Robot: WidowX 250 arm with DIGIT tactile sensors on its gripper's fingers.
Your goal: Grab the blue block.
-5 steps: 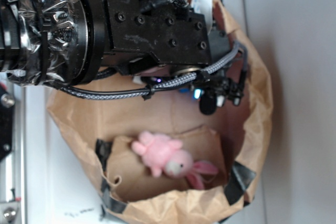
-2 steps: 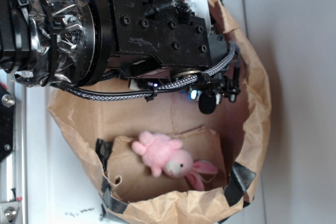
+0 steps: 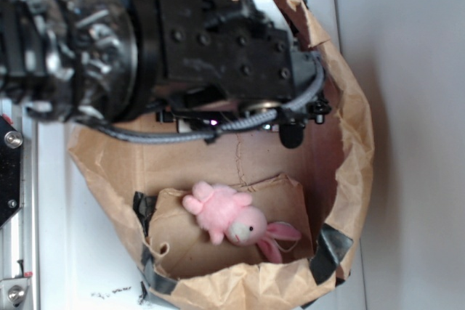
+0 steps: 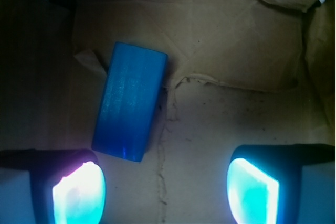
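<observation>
Left of centre in the wrist view, the blue block (image 4: 130, 101) was seen lying flat on the brown paper bag's floor (image 4: 220, 129), tilted, its near end just above the left fingertip (image 4: 79, 192). The gripper (image 4: 165, 190) was held wide open and empty, apparently so the block could be straddled, though it sat off-centre. The pink plush bunny (image 3: 232, 219) was left lower down in the exterior frame. Compared with a second earlier, the arm had been shifted slightly downward in the frame, its outline blurred.

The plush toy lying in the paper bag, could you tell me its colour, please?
Pink, with a paler face; the plush toy shows best in the exterior view.
</observation>
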